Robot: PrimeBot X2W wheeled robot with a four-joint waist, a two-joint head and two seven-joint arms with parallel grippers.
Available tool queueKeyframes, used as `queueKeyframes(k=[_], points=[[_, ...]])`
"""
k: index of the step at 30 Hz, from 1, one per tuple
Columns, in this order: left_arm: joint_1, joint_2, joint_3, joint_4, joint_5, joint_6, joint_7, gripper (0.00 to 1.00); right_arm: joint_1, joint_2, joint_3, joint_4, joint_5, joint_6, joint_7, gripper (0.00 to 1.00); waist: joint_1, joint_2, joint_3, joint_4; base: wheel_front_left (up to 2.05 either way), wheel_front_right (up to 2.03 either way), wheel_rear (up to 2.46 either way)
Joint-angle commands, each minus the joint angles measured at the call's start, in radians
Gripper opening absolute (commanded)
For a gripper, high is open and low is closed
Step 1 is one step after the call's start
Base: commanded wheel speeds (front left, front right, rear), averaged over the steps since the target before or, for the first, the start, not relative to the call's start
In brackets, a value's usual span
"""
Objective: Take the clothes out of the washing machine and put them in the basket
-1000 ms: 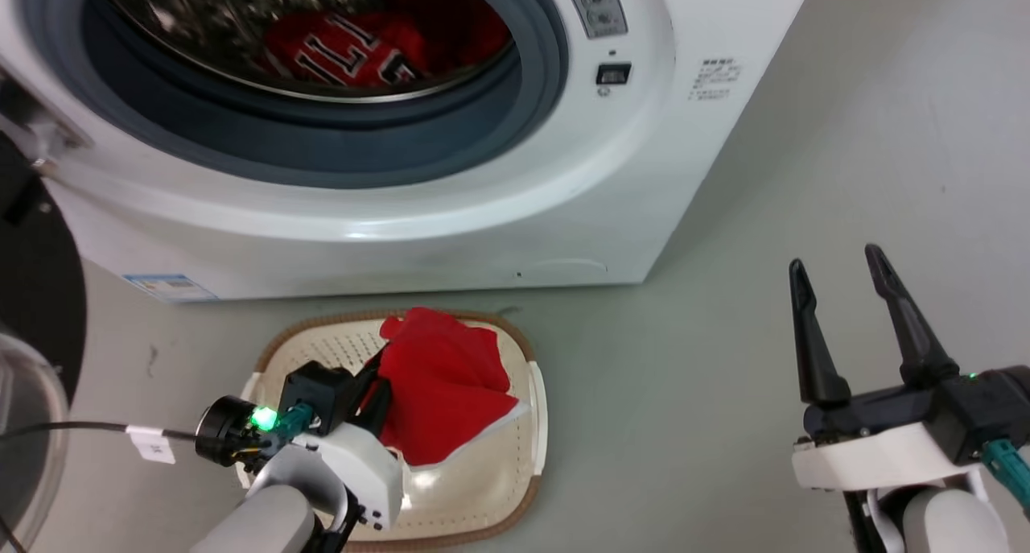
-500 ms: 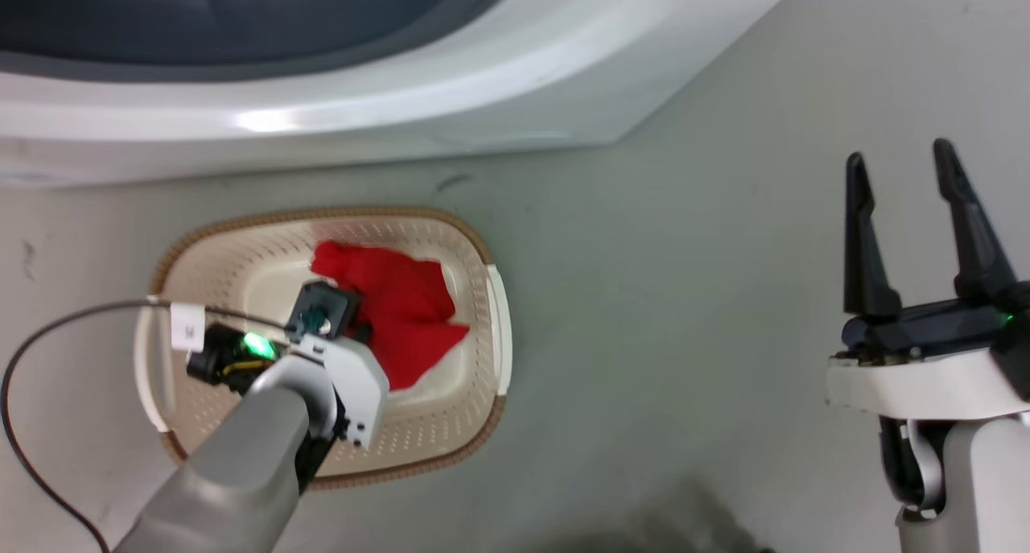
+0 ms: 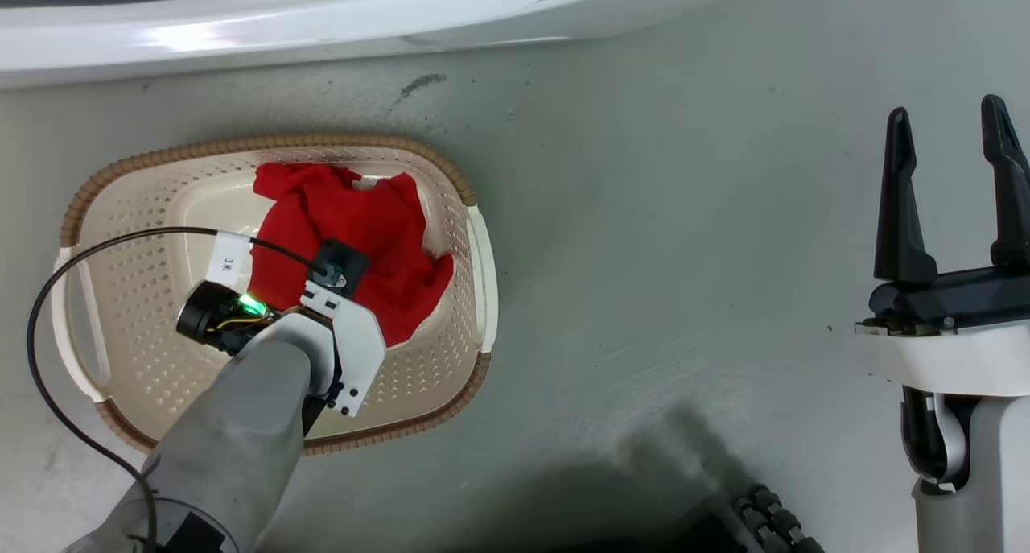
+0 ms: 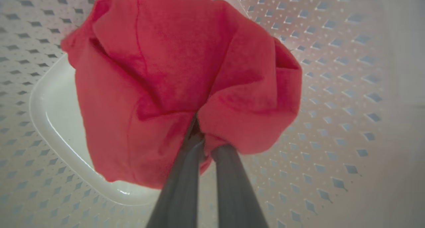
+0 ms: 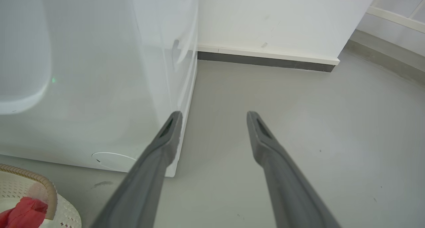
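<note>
One of the clothes, a plain red garment (image 3: 354,223), lies bunched in the cream basket (image 3: 265,144) on the floor in front of the washing machine (image 3: 322,14). My left forearm reaches down over the basket. In the left wrist view my left gripper (image 4: 202,135) is shut on a fold of the red garment (image 4: 172,65), just above the basket's perforated wall (image 4: 332,88). My right gripper (image 3: 945,110) hangs open and empty over the floor at the right. The right wrist view has that right gripper (image 5: 214,115) beside the washing machine's side (image 5: 99,88).
A black cable (image 3: 48,311) loops from my left wrist over the basket's left side. A dark part of my base (image 3: 772,521) sits at the bottom edge. A white wall with a dark skirting (image 5: 265,60) stands behind the washer. Grey floor lies to the right.
The head camera has tilted down, so the washer's drum has left the picture. My left gripper has lowered the red garment deeper into the basket. The right gripper stays open.
</note>
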Motion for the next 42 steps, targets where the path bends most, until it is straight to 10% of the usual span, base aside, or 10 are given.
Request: queueKeyframes(k=[1, 3, 4, 25, 42], points=[[-0.011, -0.002, -0.003, 0.009, -0.001, -0.003, 0.009, 0.00, -0.022, 0.001, -0.001, -0.002, 0.005, -0.001, -0.002, 1.00, -0.0002, 0.0000, 0.006, 0.002, 0.00, 0.00, 0.00], [-0.007, -0.012, -0.007, 0.018, -0.004, -0.005, 0.021, 0.00, -0.024, 0.001, 0.002, 0.001, 0.001, -0.001, -0.002, 1.00, -0.0002, 0.0000, 0.002, 0.006, 0.00, 0.00, 0.00], [-0.006, -0.015, -0.006, 0.020, -0.004, 0.003, 0.008, 1.00, -0.023, 0.001, 0.004, 0.004, -0.002, -0.001, -0.002, 1.00, -0.0002, 0.0000, -0.003, 0.007, 0.00, 0.00, 0.00], [0.196, -0.074, 0.049, 0.003, -0.090, -0.007, -0.157, 1.00, 0.112, 0.001, 0.044, 0.072, -0.049, -0.001, -0.002, 1.00, -0.0002, 0.0000, -0.360, 0.096, 0.00, 0.00, 0.00], [0.403, 0.055, 0.339, -0.570, 0.042, 0.149, -0.160, 1.00, 0.213, 0.001, 0.078, 0.092, -0.054, -0.001, -0.002, 1.00, -0.0002, 0.0000, -0.535, 0.114, 0.00, 0.00, 0.00]])
